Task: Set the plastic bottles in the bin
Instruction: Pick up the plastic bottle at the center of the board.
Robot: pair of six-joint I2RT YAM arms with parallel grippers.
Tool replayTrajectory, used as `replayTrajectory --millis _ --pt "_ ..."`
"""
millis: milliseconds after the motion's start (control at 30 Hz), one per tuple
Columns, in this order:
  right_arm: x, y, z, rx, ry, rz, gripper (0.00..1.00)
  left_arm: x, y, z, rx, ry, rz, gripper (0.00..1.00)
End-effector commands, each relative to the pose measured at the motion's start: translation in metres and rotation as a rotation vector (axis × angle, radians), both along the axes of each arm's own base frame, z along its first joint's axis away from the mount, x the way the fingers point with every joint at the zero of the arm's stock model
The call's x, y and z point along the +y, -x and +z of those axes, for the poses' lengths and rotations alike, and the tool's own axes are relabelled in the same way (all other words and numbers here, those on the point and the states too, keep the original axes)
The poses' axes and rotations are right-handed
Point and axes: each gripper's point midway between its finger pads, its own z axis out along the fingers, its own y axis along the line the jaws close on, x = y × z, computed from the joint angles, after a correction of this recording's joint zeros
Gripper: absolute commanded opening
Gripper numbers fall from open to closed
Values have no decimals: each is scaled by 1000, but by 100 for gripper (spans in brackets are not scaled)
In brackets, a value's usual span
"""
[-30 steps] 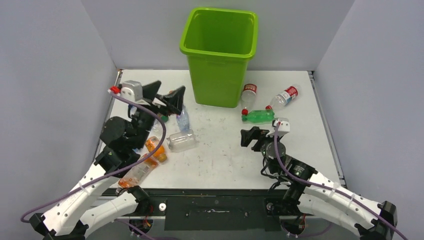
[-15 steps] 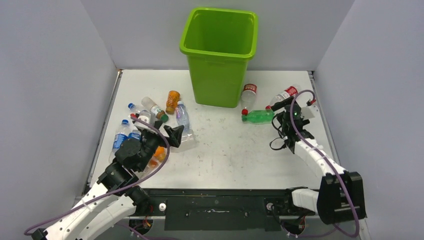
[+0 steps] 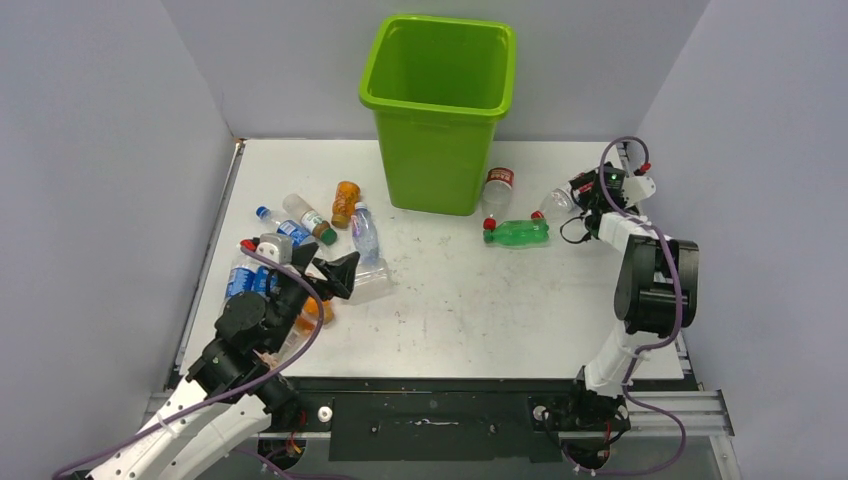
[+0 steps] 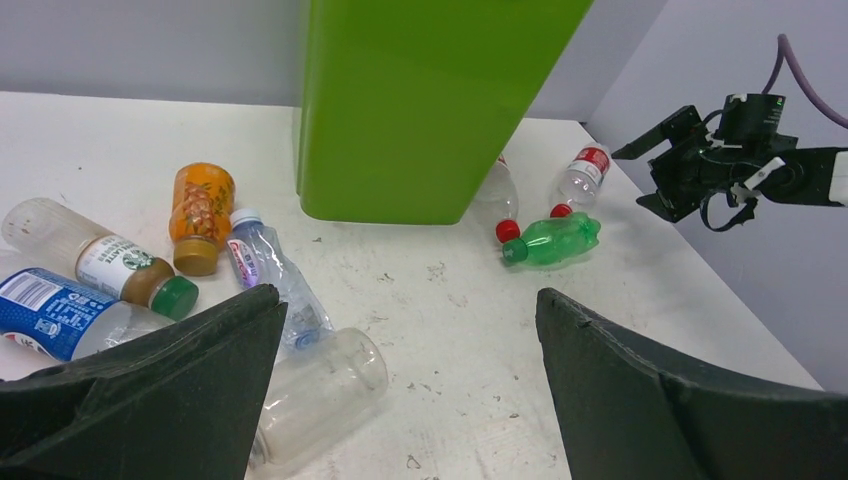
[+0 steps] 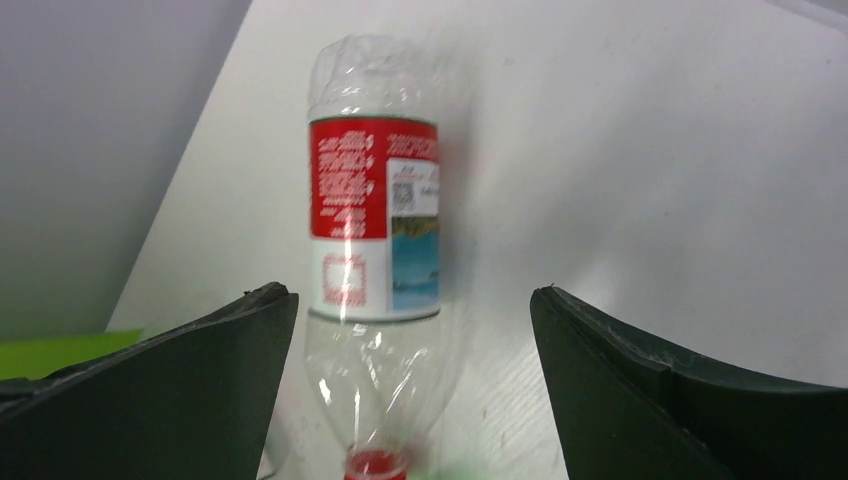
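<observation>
The lime-green bin point(image 3: 437, 100) stands at the back centre. My left gripper point(image 3: 335, 270) is open and empty, well above a clear lying bottle point(image 4: 318, 392), which appears by its left finger. Beyond it lie an orange bottle point(image 4: 202, 205), a purple-labelled clear bottle point(image 4: 270, 275), a green-capped bottle point(image 4: 100, 260) and a blue-labelled bottle point(image 4: 50, 310). My right gripper point(image 3: 582, 198) is open at the far right. Its fingers straddle a clear red-labelled bottle point(image 5: 375, 230) without closing on it. A green bottle point(image 3: 518, 232) and another red-labelled bottle point(image 3: 497, 187) lie right of the bin.
Grey walls enclose the table on the left, back and right. The right arm is stretched along the table's right edge point(image 3: 650, 250). More bottles, orange point(image 3: 315, 308) and blue-labelled point(image 3: 240, 280), lie under and left of the left arm.
My right arm has swung from mid-table to the far right, up to the red-labelled bottle. My left arm has come down toward the clear bottle.
</observation>
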Motion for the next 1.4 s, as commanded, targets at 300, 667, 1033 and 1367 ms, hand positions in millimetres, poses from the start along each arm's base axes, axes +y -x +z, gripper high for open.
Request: replayTrajectory --millis 300,667,1033,1367 --pt "2 -59 4 -91 -65 151 90 -12 -1 10 -6 17 -52 96" --pt "6 -72 -41 63 -46 143 90 -8 -2 10 -9 8 -35 96" --pt "12 -73 -77 128 -46 178 98 -8 -2 9 -9 0 -34 96" --pt "25 -67 -38 18 -35 222 43 -7 -1 11 -16 7 -34 96"
